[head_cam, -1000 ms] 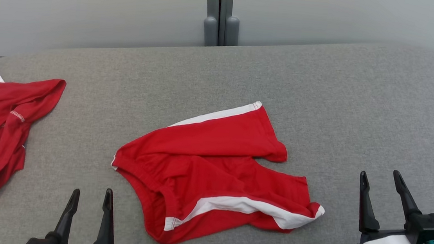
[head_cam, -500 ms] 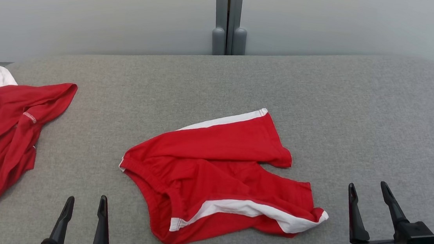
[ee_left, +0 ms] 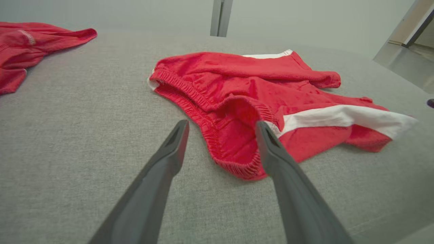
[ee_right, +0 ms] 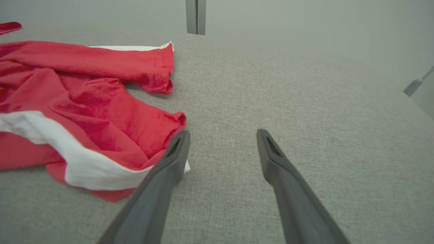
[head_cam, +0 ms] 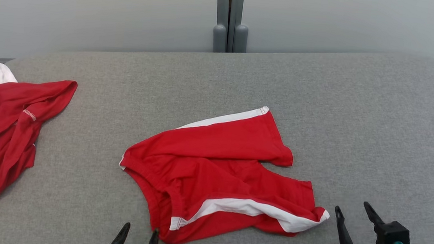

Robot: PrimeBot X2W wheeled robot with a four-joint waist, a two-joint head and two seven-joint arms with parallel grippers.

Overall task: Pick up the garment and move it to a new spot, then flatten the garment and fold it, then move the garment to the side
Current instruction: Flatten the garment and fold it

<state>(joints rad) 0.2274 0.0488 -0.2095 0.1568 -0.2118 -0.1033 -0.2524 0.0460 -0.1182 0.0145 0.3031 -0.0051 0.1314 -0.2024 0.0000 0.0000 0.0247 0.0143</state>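
Low, left hand (head_cam: 141, 228) and right hand (head_cam: 351, 206) gape beside the garment (head_cam: 217, 165).

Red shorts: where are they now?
Head view: the red shorts lie centrally, near edge between the left gripper and right gripper, right of another red garment.

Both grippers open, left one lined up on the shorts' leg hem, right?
Not the leg hem: the left wrist view shows the open left gripper at the elastic waistband of the red shorts. The right gripper is open too.

Head overlooks, wrists skim low; all share garment (head_cam: 216, 169).
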